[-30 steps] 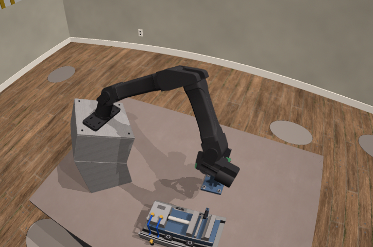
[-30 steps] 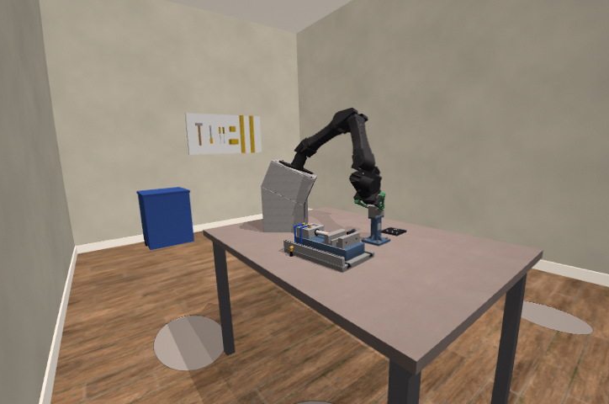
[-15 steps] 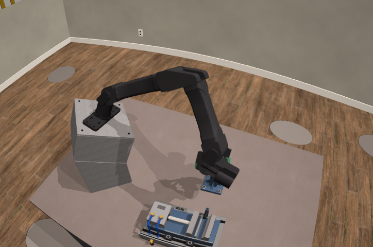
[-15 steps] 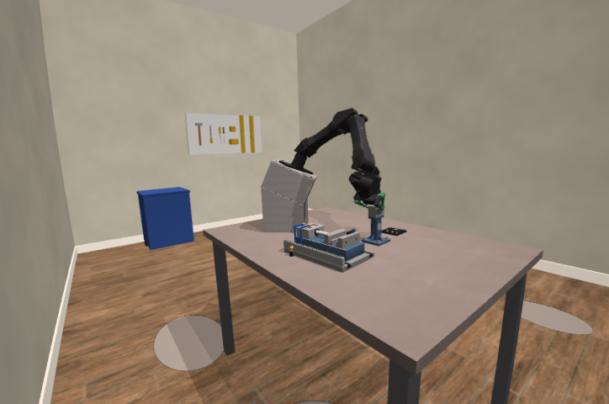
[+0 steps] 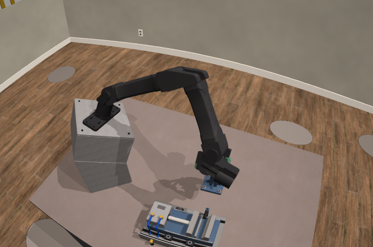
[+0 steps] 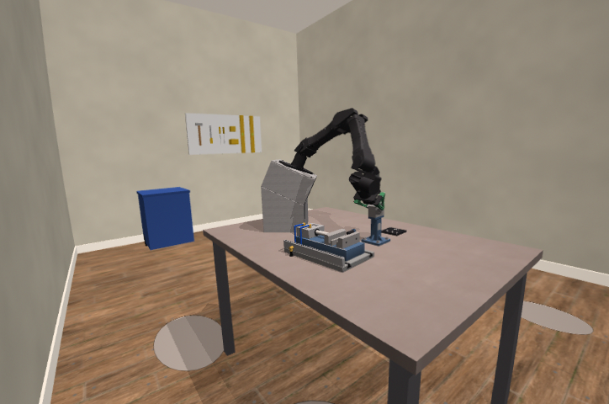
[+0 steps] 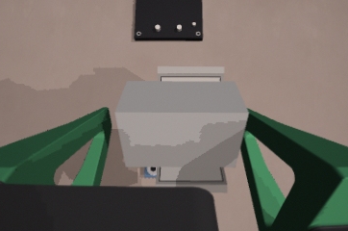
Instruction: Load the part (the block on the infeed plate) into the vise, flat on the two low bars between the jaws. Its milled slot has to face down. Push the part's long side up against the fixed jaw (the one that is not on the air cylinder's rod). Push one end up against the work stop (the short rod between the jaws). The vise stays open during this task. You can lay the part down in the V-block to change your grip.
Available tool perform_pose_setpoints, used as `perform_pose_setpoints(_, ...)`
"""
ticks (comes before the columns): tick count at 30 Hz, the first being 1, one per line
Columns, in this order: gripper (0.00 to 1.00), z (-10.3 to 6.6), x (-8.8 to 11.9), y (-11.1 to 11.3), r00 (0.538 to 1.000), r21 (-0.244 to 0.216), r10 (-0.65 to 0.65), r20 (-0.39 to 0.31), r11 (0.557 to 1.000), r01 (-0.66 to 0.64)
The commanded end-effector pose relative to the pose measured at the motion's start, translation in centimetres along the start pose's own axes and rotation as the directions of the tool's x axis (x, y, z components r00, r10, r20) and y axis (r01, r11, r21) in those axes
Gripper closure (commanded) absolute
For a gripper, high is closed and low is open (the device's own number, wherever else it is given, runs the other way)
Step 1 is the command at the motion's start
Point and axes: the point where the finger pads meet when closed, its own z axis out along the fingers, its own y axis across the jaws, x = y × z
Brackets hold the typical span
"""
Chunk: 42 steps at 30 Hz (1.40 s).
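The part [image 6: 380, 210] [image 7: 182, 137], a plain grey block, lies tilted in the V-block [image 7: 191, 70] on top of the blue stand [image 6: 375, 230] [image 5: 207, 189]. Two faces meet at its raised edge in the wrist view; its slot is not visible. My gripper [image 7: 174, 115] [image 6: 374, 207] is open, its green fingers astride the part's ends. A narrow gap shows at the left finger; contact at the right cannot be told. The vise stands open and empty: fixed jaw [image 5: 209, 227] [image 6: 349, 240], moving jaw [image 5: 192, 223] on the rod [image 5: 178, 219], work stop [image 5: 205, 213] between them.
A black plate [image 6: 394, 231] [image 7: 168, 16] with small pins lies on the table beyond the stand. The vise's air cylinder [image 5: 160, 211] has blue hoses at its front. The grey robot pedestal [image 5: 102, 148] [image 6: 283, 204] stands behind the vise in the exterior view.
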Motion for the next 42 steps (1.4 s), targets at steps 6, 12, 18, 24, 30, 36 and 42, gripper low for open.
perform_pose_setpoints(6, 0.19, -0.89, -0.01, -0.90, 1.000, 0.023, -0.004, 0.016, 1.000, 0.003)
perform_pose_setpoints(12, 0.19, -0.89, -0.01, -0.90, 1.000, 0.023, -0.004, 0.016, 1.000, 0.003)
perform_pose_setpoints(18, 0.19, -0.89, -0.01, -0.90, 1.000, 0.023, -0.004, 0.016, 1.000, 0.003)
perform_pose_setpoints(24, 0.19, -0.89, -0.01, -0.90, 1.000, 0.023, -0.004, 0.016, 1.000, 0.003)
perform_pose_setpoints(30, 1.00, -0.89, -0.01, -0.90, 1.000, 0.023, -0.004, 0.016, 1.000, 0.003)
perform_pose_setpoints(36, 1.00, -0.89, -0.01, -0.90, 1.000, 0.023, -0.004, 0.016, 1.000, 0.003)
perform_pose_setpoints(42, 1.00, -0.89, -0.01, -0.90, 1.000, 0.023, -0.004, 0.016, 1.000, 0.003)
